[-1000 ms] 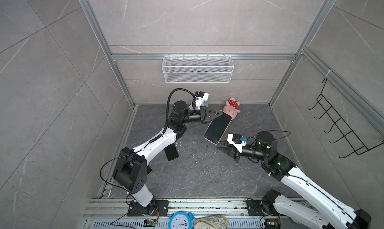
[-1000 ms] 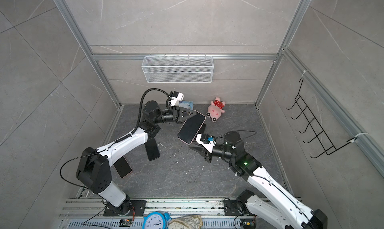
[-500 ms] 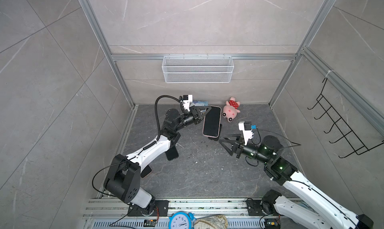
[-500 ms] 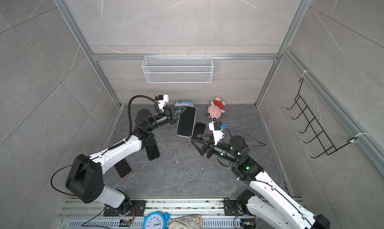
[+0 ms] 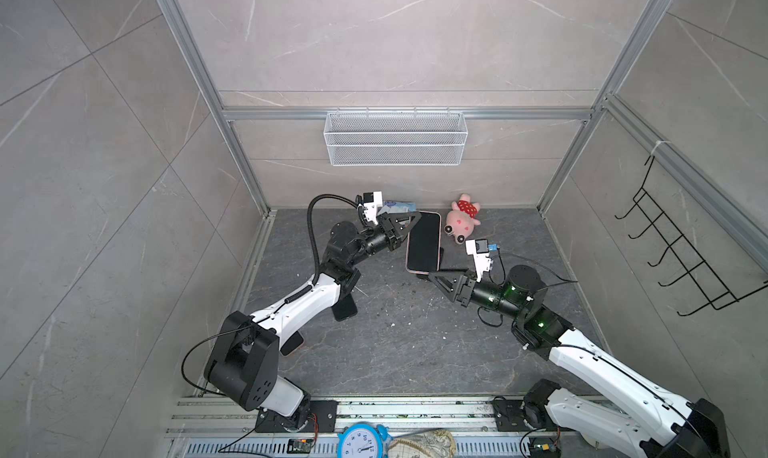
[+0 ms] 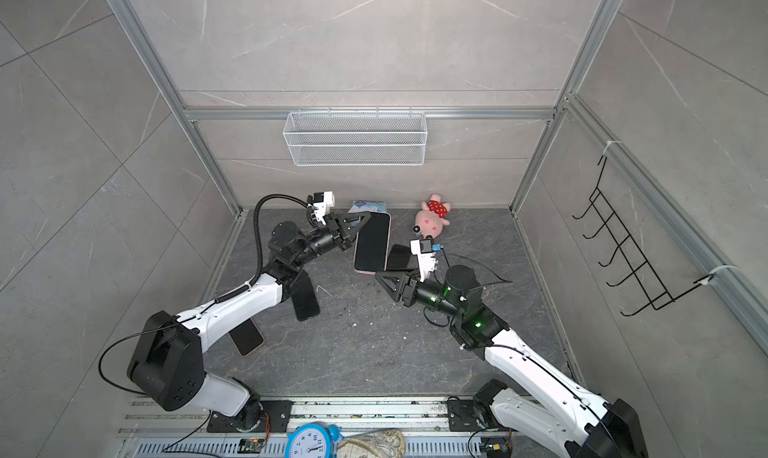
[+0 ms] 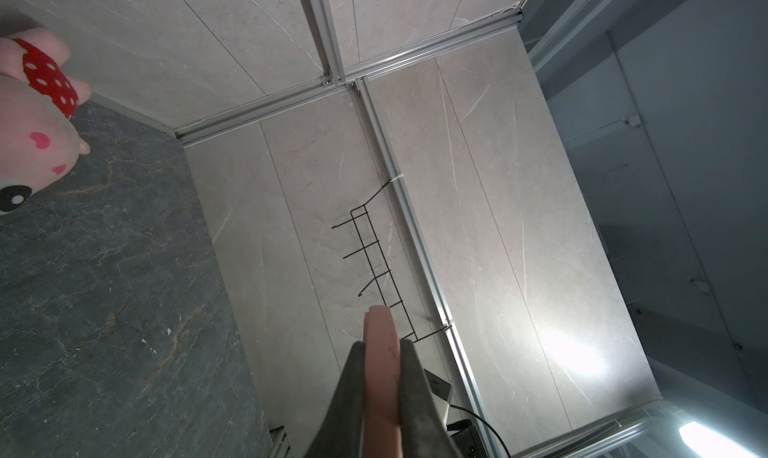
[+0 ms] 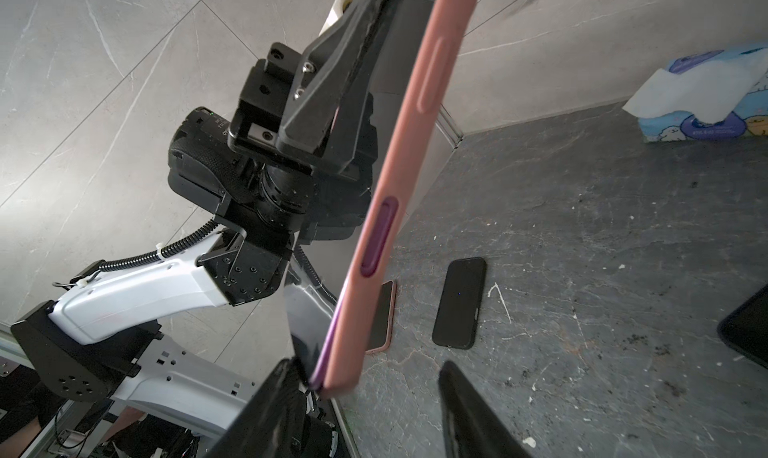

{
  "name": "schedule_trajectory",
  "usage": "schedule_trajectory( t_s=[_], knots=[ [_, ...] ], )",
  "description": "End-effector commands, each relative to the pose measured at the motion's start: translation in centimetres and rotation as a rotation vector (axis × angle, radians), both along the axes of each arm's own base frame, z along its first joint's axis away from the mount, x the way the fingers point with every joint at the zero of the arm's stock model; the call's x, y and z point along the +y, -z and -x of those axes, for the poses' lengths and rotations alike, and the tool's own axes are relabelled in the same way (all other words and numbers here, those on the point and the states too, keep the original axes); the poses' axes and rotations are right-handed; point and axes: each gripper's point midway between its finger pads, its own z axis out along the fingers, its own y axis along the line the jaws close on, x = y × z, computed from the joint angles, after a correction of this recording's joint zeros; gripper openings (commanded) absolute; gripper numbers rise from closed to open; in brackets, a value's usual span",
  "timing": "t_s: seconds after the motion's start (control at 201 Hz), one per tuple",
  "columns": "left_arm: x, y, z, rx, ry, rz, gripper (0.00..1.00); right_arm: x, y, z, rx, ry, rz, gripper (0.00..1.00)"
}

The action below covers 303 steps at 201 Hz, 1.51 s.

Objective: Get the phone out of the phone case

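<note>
Above the dark stone floor, the left gripper clamps the pink phone case, phone inside, at its 11 o'clock corner. The right gripper stands parted at the 6 o'clock end.

Grey tiled walls surround a dark stone floor and wire basket.

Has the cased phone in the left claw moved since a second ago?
Yes: the cased phone's far end swung left, away from the pig toy, toward the tissue pack.
</note>
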Motion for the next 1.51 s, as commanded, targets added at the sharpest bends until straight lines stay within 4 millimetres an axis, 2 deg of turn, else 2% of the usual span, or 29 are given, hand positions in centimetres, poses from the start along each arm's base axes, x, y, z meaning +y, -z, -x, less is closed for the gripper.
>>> schedule_trajectory(
  t_s=[0.0, 0.264, 0.364, 0.493, 0.638, 1.505],
  knots=[
    [1.4, -5.4, 1.8, -0.119, -0.008, 0.121, 0.0, -0.3, -0.1, 0.3, -0.006, -0.005, -0.023, 0.56],
    [1.4, -5.5, 1.6, -0.118, -0.01, 0.14, 0.0, -0.9, 0.5, -0.3, 0.019, 0.01, -0.051, 0.55],
    [1.5, -5.4, 1.6, -0.119, -0.011, 0.135, 0.0, -1.0, 0.0, -0.4, 0.014, 0.0, -0.077, 0.55],
    [1.4, -5.2, 1.6, -0.117, -0.014, 0.127, 0.0, -1.0, -1.4, 0.5, -0.02, -0.038, -0.106, 0.58],
    [1.4, -5.3, 1.5, -0.119, -0.018, 0.127, 0.0, -1.0, -2.0, 1.2, -0.029, -0.066, -0.129, 0.61],
    [1.3, -6.0, 2.4, -0.147, -0.004, 0.136, 0.0, -0.9, -0.3, -0.4, 0.017, -0.039, -0.123, 0.59]
  ],
)
